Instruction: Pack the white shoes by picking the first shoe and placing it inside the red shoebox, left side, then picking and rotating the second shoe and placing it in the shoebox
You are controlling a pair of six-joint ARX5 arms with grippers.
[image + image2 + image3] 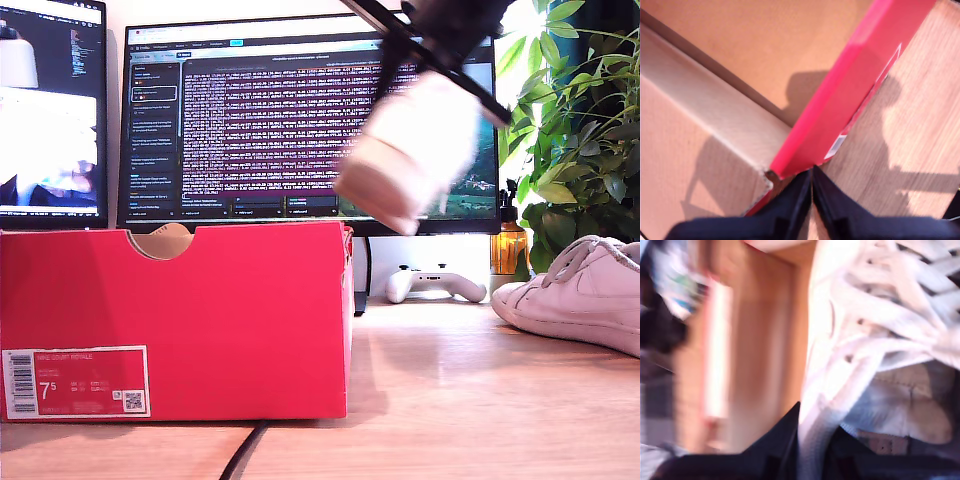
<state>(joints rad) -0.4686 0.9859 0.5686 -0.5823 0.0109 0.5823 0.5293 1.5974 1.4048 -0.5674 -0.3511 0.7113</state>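
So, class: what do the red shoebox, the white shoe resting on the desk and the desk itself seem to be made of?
Red shoebox: looks like cardboard, matte red outside, with a plain brown inner face showing at the notch and in the first wrist view. White shoe: probably smooth leather or a synthetic look-alike, with a faint sheen, woven laces and a rubbery-looking sole. Desk: pale wood grain, possibly laminate.

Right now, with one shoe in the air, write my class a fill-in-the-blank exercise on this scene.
1. My second gripper holds a white ____ by its edge.
2. The other shoe rests on the ____.
3. The shoebox is coloured ____.
4. At the back of the desk lies a white game ____.

Missing words: shoe; desk; red; controller
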